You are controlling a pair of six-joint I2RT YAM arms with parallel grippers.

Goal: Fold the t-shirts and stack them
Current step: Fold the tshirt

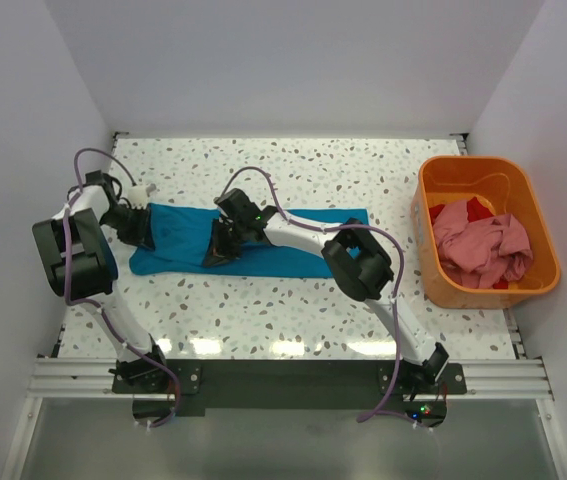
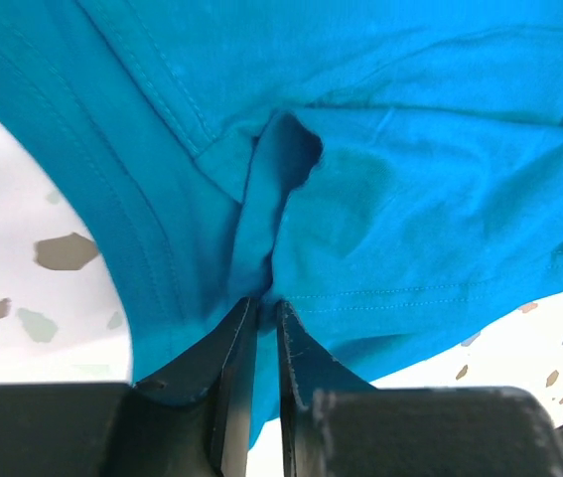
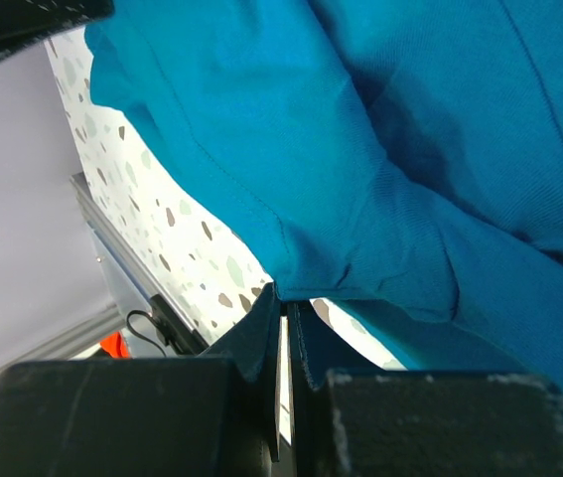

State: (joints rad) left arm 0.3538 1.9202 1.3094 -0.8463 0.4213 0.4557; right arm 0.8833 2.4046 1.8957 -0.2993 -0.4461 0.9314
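The speckled desk (image 1: pixel 293 310) carries a teal t-shirt (image 1: pixel 175 238) lying across its left and middle. An orange tub (image 1: pixel 427 232) at the right edge holds a crumpled pink t-shirt (image 1: pixel 483 245) and a red t-shirt (image 1: pixel 479 207). The left fingers (image 2: pixel 246 328) pinch the teal cloth at its left end, and the right fingers (image 3: pixel 261 320) pinch it near its middle.

Table top (image 1: pixel 293 300): white terrazzo pattern, grey and brown speckles, matte. Plain white walls box it in on three sides: back wall (image 1: pixel 293 60), left wall (image 1: pixel 13 120), right wall (image 1: pixel 563 100). No windows in view. Light comes from above, even, with a row of bright glare patches (image 1: pixel 288 347) along the table's near edge. Aluminium rail (image 1: pixel 63 378) runs across that near edge, with a black mounting plate (image 1: pixel 293 385) on it. Below the rail is a dull grey surface (image 1: pixel 283 440); whether it is the floor cannot be told.
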